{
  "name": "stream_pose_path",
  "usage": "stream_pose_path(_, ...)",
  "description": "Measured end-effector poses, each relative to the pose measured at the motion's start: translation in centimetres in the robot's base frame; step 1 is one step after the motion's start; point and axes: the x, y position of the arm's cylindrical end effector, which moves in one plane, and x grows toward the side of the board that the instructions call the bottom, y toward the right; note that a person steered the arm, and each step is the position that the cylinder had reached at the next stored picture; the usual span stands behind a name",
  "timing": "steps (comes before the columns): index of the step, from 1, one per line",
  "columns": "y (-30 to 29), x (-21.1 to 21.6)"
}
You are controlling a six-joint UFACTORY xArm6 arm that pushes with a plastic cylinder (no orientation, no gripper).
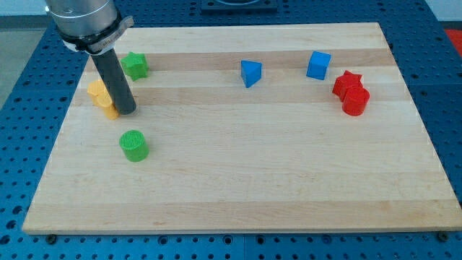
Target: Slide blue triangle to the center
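Observation:
The blue triangle point(250, 73) lies on the wooden board point(238, 173) a little right of middle, near the view's top. My tip point(126, 110) is at the view's left, far from the triangle. It stands right beside two yellow blocks point(102, 98), touching or nearly touching them, below the green star point(134, 65) and above the green cylinder point(133, 144).
A blue cube point(318, 65) sits at the view's upper right. A red star point(346, 82) and a red cylinder point(355, 100) sit close together further right. The board's edges drop to a blue perforated table point(22, 130).

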Motion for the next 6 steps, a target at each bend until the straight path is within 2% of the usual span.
stream_pose_path(1, 3.2, 0.0)
stream_pose_path(2, 7.7, -2.9)
stream_pose_path(4, 13.4, -15.1)
stream_pose_path(5, 19.9, -15.9)
stream_pose_path(6, 24.5, -14.3)
